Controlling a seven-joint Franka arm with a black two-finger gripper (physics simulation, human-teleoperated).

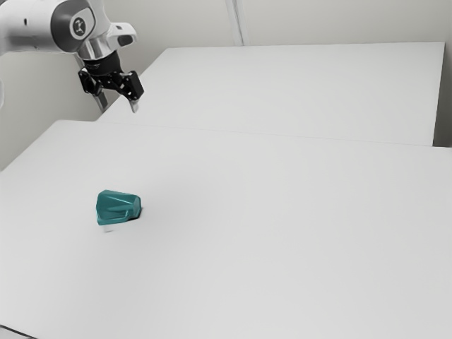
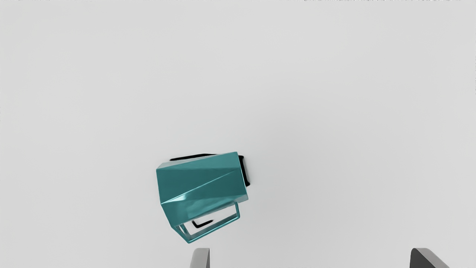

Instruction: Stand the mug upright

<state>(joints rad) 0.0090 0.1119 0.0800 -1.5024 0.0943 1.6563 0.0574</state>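
A teal faceted mug (image 1: 116, 207) lies on its side on the white table (image 1: 282, 233), toward the exterior view's left. My gripper (image 1: 119, 107) is high up near the exterior view's upper left, well apart from the mug. From the wrist camera, the mug (image 2: 202, 184) shows its flat-sided body, with its angular handle (image 2: 215, 228) on the side nearer my fingers. The gripper (image 2: 310, 257) stands open with nothing between its two fingertips, and the mug is off beyond the left-hand one. The inside of the mug is hidden.
Behind the near table, a second white surface (image 1: 304, 88) extends toward the back wall in the exterior view. A thin seam runs between the two surfaces. A dark edge crosses the exterior view's lower left corner.
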